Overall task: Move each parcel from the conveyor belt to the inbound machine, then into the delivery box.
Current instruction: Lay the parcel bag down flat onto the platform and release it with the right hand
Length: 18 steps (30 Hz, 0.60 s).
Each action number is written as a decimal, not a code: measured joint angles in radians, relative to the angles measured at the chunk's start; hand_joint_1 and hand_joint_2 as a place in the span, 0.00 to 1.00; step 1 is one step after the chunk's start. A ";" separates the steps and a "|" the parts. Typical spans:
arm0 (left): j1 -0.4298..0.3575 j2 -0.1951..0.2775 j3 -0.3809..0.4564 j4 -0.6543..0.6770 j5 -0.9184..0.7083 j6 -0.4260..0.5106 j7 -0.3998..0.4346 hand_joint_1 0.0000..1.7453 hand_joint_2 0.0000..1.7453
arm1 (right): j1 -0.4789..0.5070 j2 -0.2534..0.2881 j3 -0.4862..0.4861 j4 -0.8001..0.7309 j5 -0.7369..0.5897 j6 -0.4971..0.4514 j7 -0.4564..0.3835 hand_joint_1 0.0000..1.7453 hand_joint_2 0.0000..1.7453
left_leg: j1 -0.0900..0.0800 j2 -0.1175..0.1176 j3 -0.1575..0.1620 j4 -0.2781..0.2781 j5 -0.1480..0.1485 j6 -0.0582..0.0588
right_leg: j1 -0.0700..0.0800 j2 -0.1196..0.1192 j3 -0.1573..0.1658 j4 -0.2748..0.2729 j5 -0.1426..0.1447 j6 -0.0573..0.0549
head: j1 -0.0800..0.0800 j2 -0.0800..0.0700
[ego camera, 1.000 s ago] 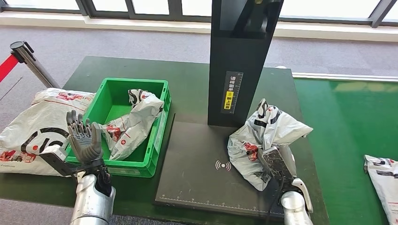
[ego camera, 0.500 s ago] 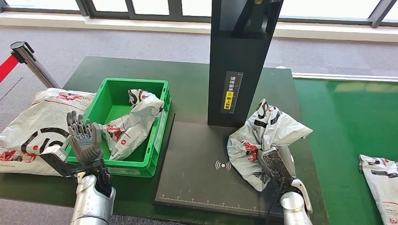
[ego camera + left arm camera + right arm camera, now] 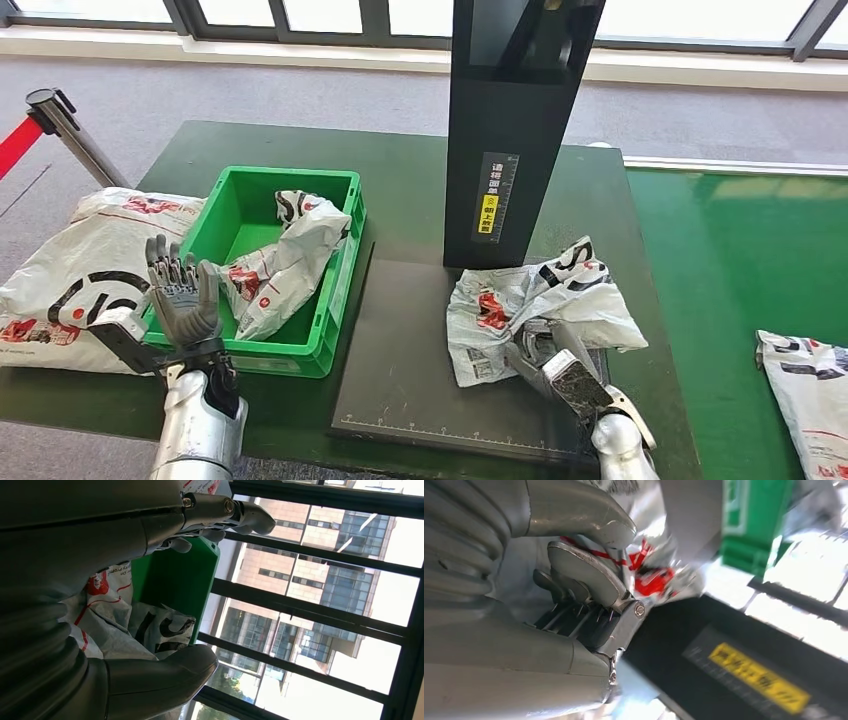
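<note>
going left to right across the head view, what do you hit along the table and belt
big white parcel → left hand → green delivery box → black scanner base → parcel on the base → right hand → parcel on the green belt

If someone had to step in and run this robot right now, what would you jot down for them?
Left hand: open, raised in front of the green delivery box, holding nothing.
Right hand: grips the parcel lying on the black inbound machine's base, below its column.
Done: one parcel already lies in the green box.
Left: carry the gripped parcel into the box, then handle the next parcel waiting on the green conveyor belt.
A large bag lies left of the box.
</note>
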 joint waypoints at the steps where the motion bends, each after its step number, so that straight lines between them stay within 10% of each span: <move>1: -0.002 0.000 0.000 0.003 -0.001 0.000 0.000 0.00 1.00 | 0.005 -0.009 0.026 -0.012 -0.021 -0.003 -0.001 1.00 1.00 | 0.000 0.000 0.000 0.000 0.000 0.000 | 0.000 0.000 0.000 0.000 0.000 0.000 | 0.000 0.000; 18: -0.017 0.004 -0.002 0.028 -0.007 0.000 0.000 0.00 1.00 | 0.040 -0.097 0.207 -0.104 -0.101 -0.024 -0.003 1.00 1.00 | 0.000 -0.002 0.000 0.000 0.003 0.000 | 0.000 -0.002 0.001 0.000 0.001 0.000 | 0.000 0.000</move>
